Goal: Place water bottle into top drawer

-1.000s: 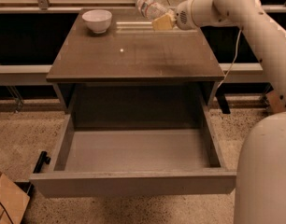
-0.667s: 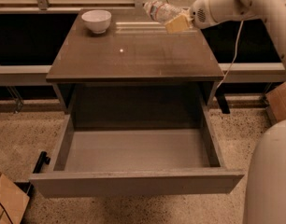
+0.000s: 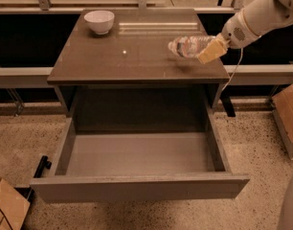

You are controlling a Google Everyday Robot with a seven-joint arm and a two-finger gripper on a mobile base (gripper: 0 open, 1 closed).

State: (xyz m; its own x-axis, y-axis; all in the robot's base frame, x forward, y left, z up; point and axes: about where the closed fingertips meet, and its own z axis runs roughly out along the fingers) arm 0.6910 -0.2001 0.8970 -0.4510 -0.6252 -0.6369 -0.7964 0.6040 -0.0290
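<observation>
The water bottle (image 3: 187,46) is a small clear crinkled bottle, held on its side above the right part of the brown tabletop (image 3: 137,56). My gripper (image 3: 206,49) comes in from the right on the white arm (image 3: 254,16) and is shut on the bottle; one tan finger (image 3: 211,51) shows across its right end. The top drawer (image 3: 139,186) is pulled open below the table, toward me, with its grey floor (image 3: 137,155) bare. The bottle is above the table's front right area, behind the drawer.
A white bowl (image 3: 99,21) stands at the table's back left. Cardboard boxes sit on the speckled floor at the lower left (image 3: 7,205) and right (image 3: 287,114). A rail and dark shelf run behind the table.
The arm has carried the bottle from the table's back edge forward and lower, toward the front right of the tabletop. The view has not shifted.
</observation>
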